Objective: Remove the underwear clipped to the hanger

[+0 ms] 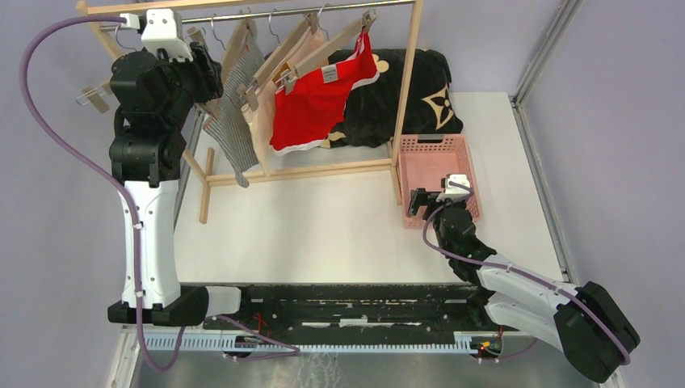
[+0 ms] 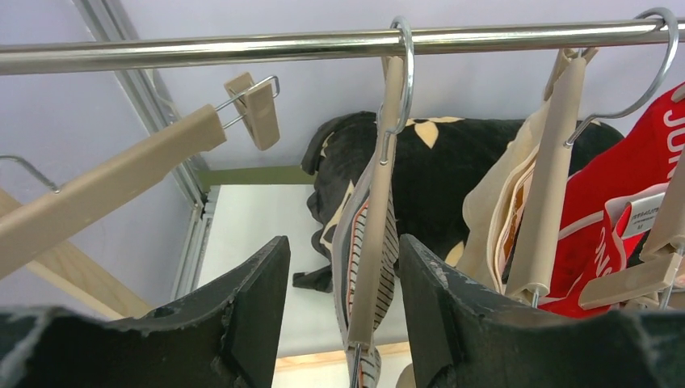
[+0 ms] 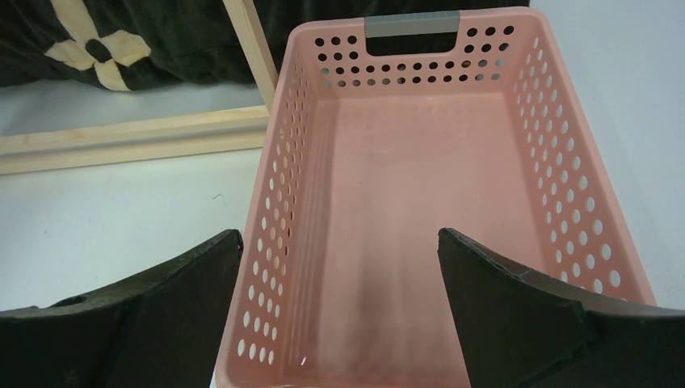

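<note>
Three garments hang from wooden clip hangers on a metal rail [image 1: 266, 12]: grey-and-white striped underwear [image 1: 236, 105], pale beige underwear [image 1: 265, 113] and bright red underwear [image 1: 317, 101] with white trim. My left gripper [image 1: 212, 73] is raised at the rail's left end, open, its jaws either side of the striped garment's hanger [image 2: 373, 234] without touching it. The striped underwear [image 2: 388, 250], the beige [image 2: 497, 206] and the red [image 2: 602, 210] show in the left wrist view. My right gripper [image 1: 418, 202] is open and empty, low over the near end of the pink basket [image 1: 464, 145].
An empty clip hanger [image 2: 121, 174] hangs to the left on the rail [image 2: 242, 48]. A black cushion [image 1: 404, 93] with tan flower marks lies behind the wooden rack [image 1: 408, 73]. The pink perforated basket [image 3: 279, 194] is empty, beside the rack's base bar [image 3: 129, 141].
</note>
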Controlling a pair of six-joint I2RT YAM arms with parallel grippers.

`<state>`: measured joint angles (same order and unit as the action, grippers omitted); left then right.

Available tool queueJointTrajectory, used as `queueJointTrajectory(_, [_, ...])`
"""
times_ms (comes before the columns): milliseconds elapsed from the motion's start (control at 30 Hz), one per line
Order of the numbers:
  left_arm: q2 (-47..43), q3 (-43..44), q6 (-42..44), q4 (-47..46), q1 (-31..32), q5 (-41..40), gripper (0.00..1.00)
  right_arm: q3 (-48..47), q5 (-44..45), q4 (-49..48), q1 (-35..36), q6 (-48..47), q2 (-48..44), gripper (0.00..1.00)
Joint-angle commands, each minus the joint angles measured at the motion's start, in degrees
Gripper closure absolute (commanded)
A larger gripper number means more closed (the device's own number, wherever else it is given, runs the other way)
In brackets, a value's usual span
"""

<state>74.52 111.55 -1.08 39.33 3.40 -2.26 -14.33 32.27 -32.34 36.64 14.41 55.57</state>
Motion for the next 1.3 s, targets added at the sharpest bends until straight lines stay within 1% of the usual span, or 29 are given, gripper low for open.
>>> queueJointTrajectory(0, [1.04, 0.39, 0.12, -1.28, 0.07, 3.06, 0.42, 0.26, -0.17, -2.7, 0.15, -0.53, -1.04, 0.0])
queueJointTrajectory(300, [2.61, 0.45, 0.11, -1.27, 0.2, 3.58, 0.5, 0.35, 0.28, -3.03, 0.18, -0.53, -0.82, 0.0])
queueJointTrajectory(600, [3.97, 0.1, 0.27, -0.13, 0.24, 2.73, 0.68, 1.38, 0.9, -4.13, 0.16, -0.53, -2.14, 0.0])
queueJointTrajectory(867, [4.1, -2.18, -0.03, 0.14, 0.34, 1.72, 0.7, 2.17, 1.11, -4.73, 0.18, -0.69, -3.45, 0.0])
queueJointTrajectory(933, [4.05, -2.64, -0.07, 0.09, 0.37, 1.07, 0.77, 2.12, 1.02, -4.81, 0.15, -0.71, -3.38, 0.0])
queueJointTrajectory(967, [4.04, -2.82, -0.06, -0.03, 0.38, 0.82, 0.82, 2.11, 0.99, -4.84, 0.17, -0.67, -3.3, 0.0])
queueJointTrajectory(1033, [4.05, -3.07, -0.1, -0.42, 0.34, 0.45, 0.96, 2.11, 0.99, -4.92, 0.18, -0.7, -3.07, 0.0])
queueJointTrajectory(1267, [2.01, -6.48, -1.02, -5.32, 0.36, 0.56, 0.97, 1.94, 0.74, -5.41, 0.12, -0.8, -1.81, 0.0])
